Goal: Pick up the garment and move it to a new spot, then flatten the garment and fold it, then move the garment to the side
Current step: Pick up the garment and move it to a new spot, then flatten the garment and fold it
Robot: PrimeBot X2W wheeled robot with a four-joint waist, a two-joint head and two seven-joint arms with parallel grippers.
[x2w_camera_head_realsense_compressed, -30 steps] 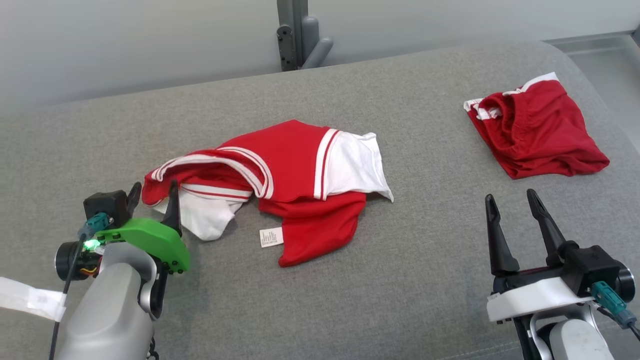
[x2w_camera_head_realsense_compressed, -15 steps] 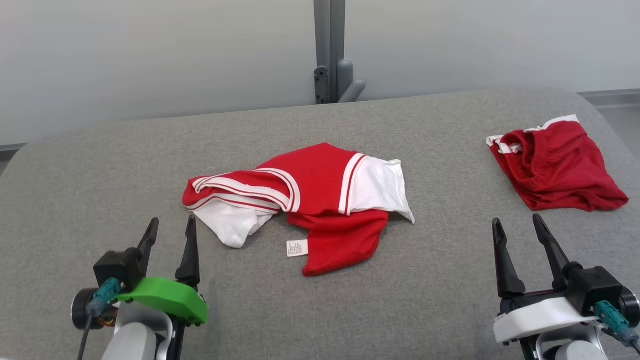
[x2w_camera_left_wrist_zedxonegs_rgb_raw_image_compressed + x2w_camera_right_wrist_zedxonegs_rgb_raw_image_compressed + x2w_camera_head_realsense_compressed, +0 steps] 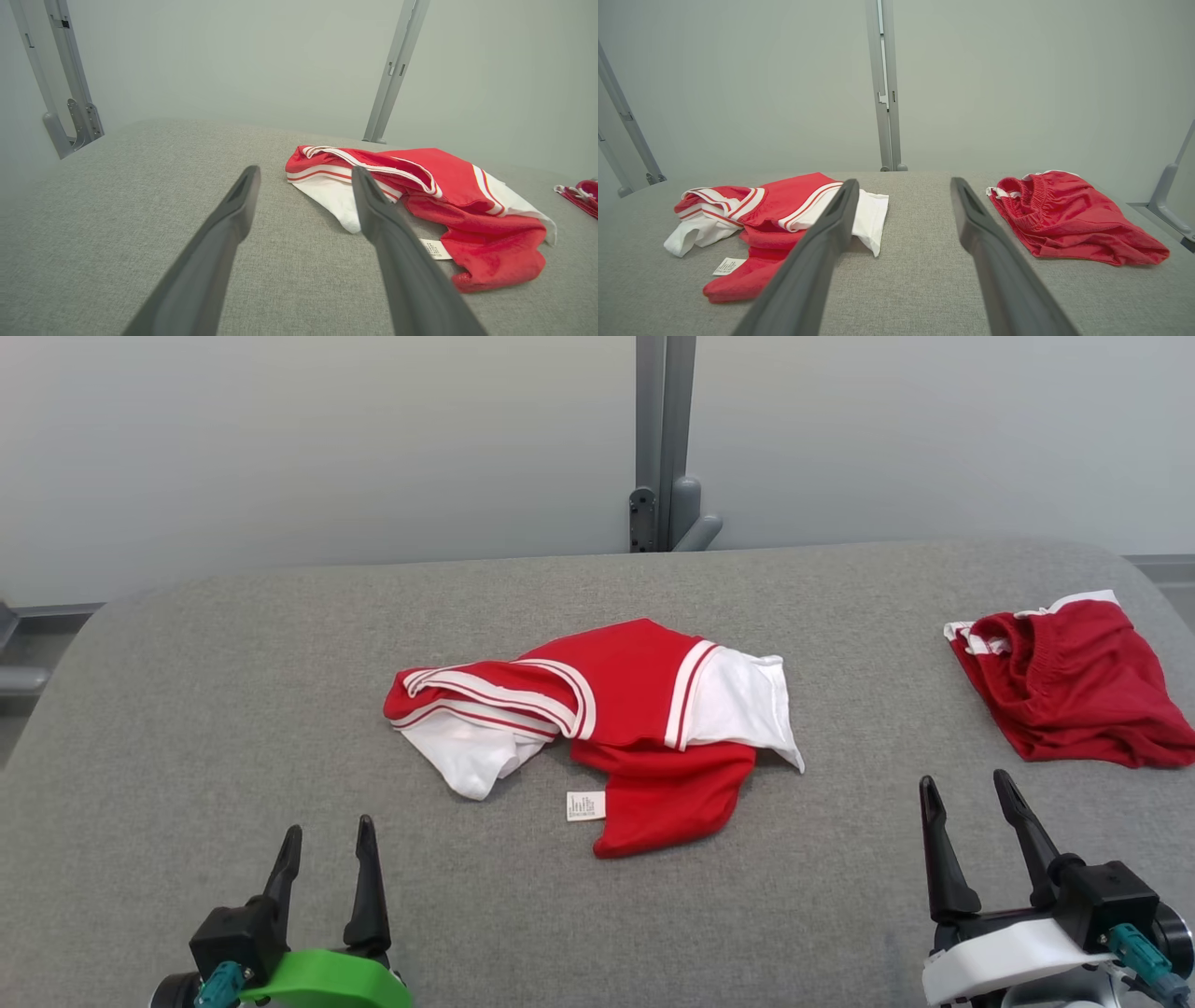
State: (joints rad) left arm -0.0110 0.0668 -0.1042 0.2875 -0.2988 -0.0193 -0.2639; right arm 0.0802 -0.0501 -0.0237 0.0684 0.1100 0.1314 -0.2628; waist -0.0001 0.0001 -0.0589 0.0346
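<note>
Our left gripper [image 3: 329,831] has drawn back from the shirt [image 3: 635,709] to the bench's [image 3: 187,709] near edge, jaws wide and empty, like our right gripper's [image 3: 963,784]. The shirt lies crumpled mid-bench, so we judge flattening comes next.

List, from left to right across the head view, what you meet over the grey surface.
From the left: left gripper → red and white garment → red shorts. The right gripper spans the same stretch as the shorts, so it is left out of the order.
</note>
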